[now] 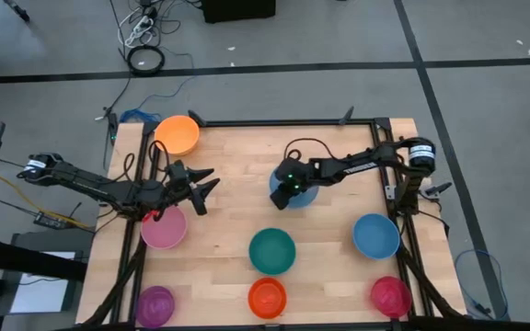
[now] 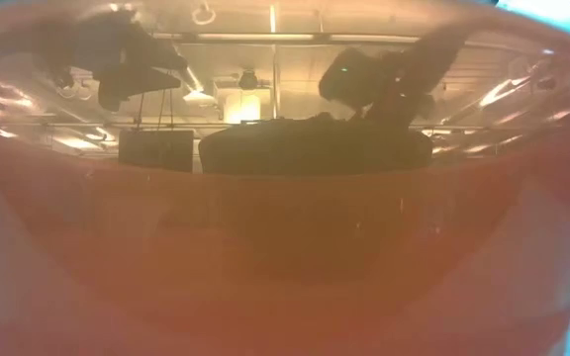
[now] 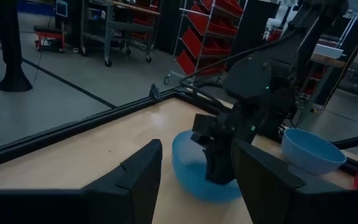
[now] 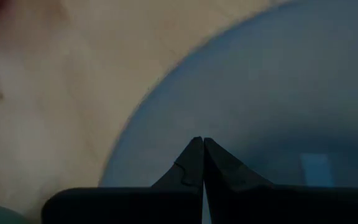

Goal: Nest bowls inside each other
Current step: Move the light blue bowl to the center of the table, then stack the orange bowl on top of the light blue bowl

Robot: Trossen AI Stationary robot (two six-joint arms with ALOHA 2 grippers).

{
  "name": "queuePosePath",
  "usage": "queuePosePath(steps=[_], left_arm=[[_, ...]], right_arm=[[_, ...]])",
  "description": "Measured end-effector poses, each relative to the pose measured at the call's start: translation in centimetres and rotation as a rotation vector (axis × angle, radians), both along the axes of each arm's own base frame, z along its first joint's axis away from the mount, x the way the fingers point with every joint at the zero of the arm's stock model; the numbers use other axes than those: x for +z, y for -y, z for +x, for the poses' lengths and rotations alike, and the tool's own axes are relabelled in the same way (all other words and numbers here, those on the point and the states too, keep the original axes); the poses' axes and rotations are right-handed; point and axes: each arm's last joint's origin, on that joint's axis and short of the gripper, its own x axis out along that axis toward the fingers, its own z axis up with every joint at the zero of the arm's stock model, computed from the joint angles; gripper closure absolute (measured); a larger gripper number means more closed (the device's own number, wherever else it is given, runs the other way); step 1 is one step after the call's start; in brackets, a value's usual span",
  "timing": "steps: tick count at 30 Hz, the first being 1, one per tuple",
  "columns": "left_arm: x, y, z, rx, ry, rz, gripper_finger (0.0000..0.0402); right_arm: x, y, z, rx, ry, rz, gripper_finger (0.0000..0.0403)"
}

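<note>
Several small bowls stand upright on the wooden table [image 1: 228, 221]: orange [image 1: 177, 134] at the far left, pink [image 1: 164, 227], purple [image 1: 155, 305], teal [image 1: 272, 250], red-orange [image 1: 267, 297], blue [image 1: 376, 235] and magenta-red [image 1: 390, 296]. A light-blue bowl [image 1: 309, 195] sits near the table's middle. My right gripper [image 1: 288, 196] is shut and slants down into it. My left gripper [image 1: 208, 187] hovers open and level above the table, to the left of that bowl, with nothing between its fingers. My right gripper [image 4: 202, 142] points its shut fingertips down into the hollow of the light-blue bowl [image 4: 278, 93], slanting in from the table's right. The bowl rests on the table. Whether the tips touch its inner wall I cannot tell.
A black frame [image 1: 283, 122] runs round the table's edges. In the low view the red-orange bowl [image 2: 285, 257] fills the picture, with the arms only as shadows behind it. Bare wood lies between the orange bowl and the light-blue one.
</note>
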Motion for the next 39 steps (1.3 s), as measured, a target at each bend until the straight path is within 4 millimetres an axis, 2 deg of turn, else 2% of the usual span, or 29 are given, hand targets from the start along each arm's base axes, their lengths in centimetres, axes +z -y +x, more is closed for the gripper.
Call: queuePosePath(steps=[6,11,17,22,26,29,34,39], left_arm=[[0.0,0.0,0.0,-0.001,-0.002,0.001,0.0200],[0.0,0.0,0.0,-0.001,-0.001,0.000,0.0200],[-0.1,0.0,0.0,-0.003,-0.012,0.002,0.0200],[-0.2,0.1,0.0,-0.027,-0.021,0.007,0.0200],[-0.3,0.0,0.0,-0.021,-0.040,0.013,0.0200],[-0.4,-0.4,0.0,0.034,-0.057,0.025,0.0200],[-0.8,-1.8,-0.1,0.194,-0.110,-0.026,0.0200],[0.8,-3.8,-0.2,0.331,-0.305,-0.110,0.0199]], right_arm=[[0.7,-0.4,3.6,0.093,0.046,-0.003,0.0403],[0.5,-0.5,5.9,0.146,0.008,-0.021,0.0403],[1.1,-0.4,6.9,0.183,0.039,-0.046,0.0403],[2.1,-0.5,6.7,0.233,0.064,-0.077,0.0403],[5.6,-0.8,6.2,0.247,0.164,-0.126,0.0403],[9.1,-0.6,5.0,0.224,0.215,-0.228,0.0403],[15.5,0.6,0.8,0.112,0.226,-0.442,0.0403],[20.3,0.8,-4.0,0.044,0.230,-0.544,0.0403]])
